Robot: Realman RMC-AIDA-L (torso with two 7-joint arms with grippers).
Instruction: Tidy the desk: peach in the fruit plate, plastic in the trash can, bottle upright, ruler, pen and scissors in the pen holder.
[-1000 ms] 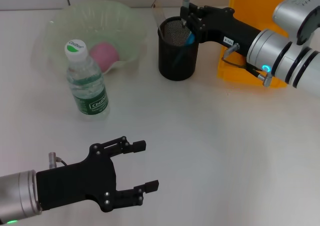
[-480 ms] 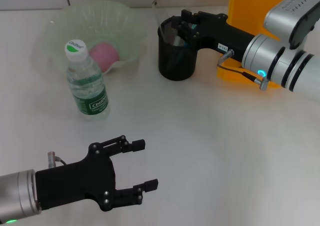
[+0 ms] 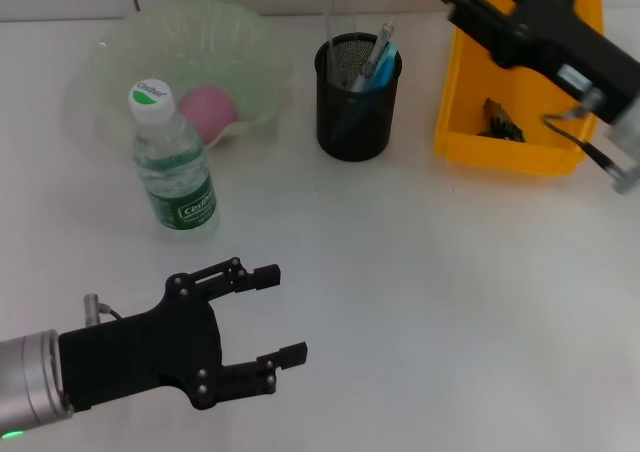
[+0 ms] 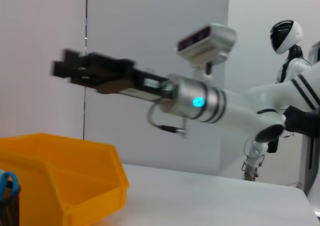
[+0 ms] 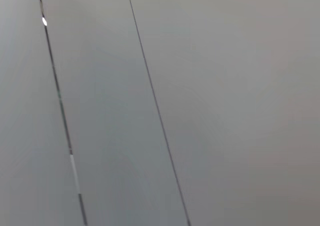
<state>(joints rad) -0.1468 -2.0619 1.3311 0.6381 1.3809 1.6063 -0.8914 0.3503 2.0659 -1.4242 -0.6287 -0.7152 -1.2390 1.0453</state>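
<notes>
Desk (image 3: 420, 302), left pincer (image 3: 275, 317) open, low.

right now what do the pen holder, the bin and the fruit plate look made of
Pen holder: black metal mesh by its look, with fine holes showing on the inner wall. Bin: glossy orange plastic, probably moulded, with thick smooth walls. Fruit plate: pale green translucent plastic or glass; the look leaves that open.

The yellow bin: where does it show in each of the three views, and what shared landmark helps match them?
Head view: the yellow bin sits at the upper right, beside the pen holder, under the right arm.
Left wrist view: its corner fills the lower left of the picture.
Right wrist view: not in it; only a plain grey surface shows.
Shared landmark: the pen holder next to the bin, whose edge shows in the left wrist view.
</notes>
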